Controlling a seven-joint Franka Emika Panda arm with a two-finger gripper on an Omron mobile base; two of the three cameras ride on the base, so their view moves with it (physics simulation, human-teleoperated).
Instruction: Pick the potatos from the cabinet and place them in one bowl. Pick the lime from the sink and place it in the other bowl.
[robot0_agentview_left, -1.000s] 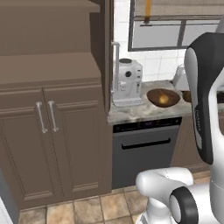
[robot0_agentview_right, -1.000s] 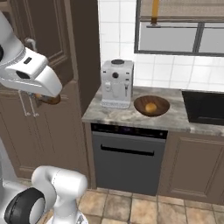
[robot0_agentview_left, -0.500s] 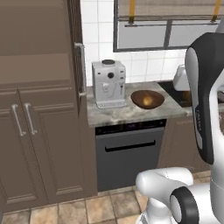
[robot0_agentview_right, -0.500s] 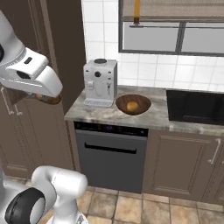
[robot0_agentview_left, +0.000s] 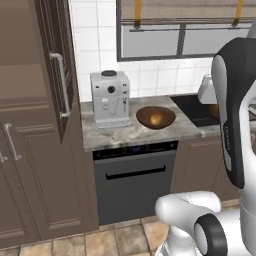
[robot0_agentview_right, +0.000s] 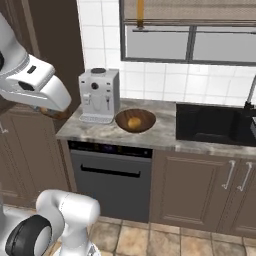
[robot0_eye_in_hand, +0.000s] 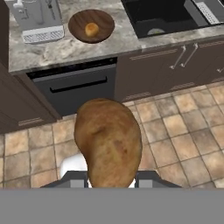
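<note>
Carrying a second potato (robot0_eye_in_hand: 109, 142), clamped in the hand (robot0_eye_in_hand: 110, 177) at lower centre of the hand view. One potato (robot0_eye_in_hand: 92, 29) already in the bowl (robot0_eye_in_hand: 78, 22), upper left on the worktop (robot0_eye_in_hand: 57, 50). Next: reach over that bowl, then release.

Coffee machine (robot0_agentview_left: 110, 99) above dishwasher (robot0_agentview_left: 136, 181)
</note>
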